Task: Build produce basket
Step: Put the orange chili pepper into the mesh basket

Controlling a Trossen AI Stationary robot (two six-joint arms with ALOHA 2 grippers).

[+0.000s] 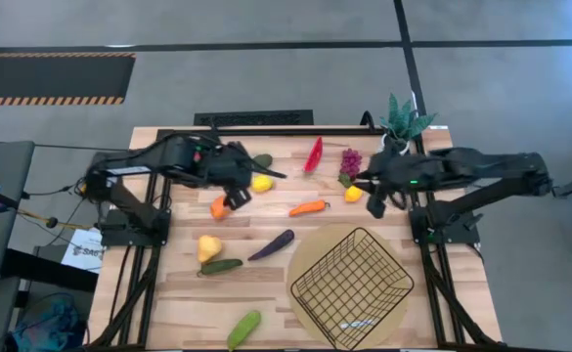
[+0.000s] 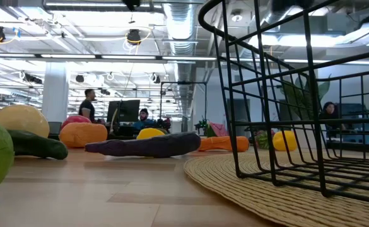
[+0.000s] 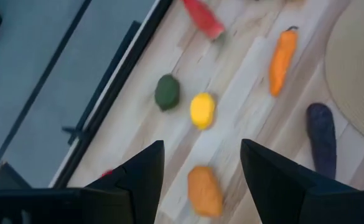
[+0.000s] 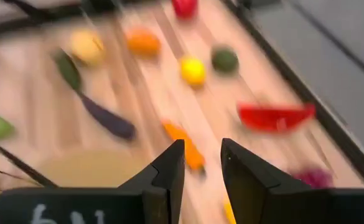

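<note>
Orange (image 3: 205, 190) below spread left jaws, carrot (image 4: 185, 145) ahead of spread right jaws, both empty.

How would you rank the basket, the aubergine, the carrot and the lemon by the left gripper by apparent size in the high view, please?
1. Basket, by far the largest.
2. Aubergine, longer than the carrot.
3. Carrot.
4. Lemon, the smallest.

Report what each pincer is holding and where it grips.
Nothing is held. The left pincer hangs open above the orange; the right pincer is open to the right of the carrot.
</note>
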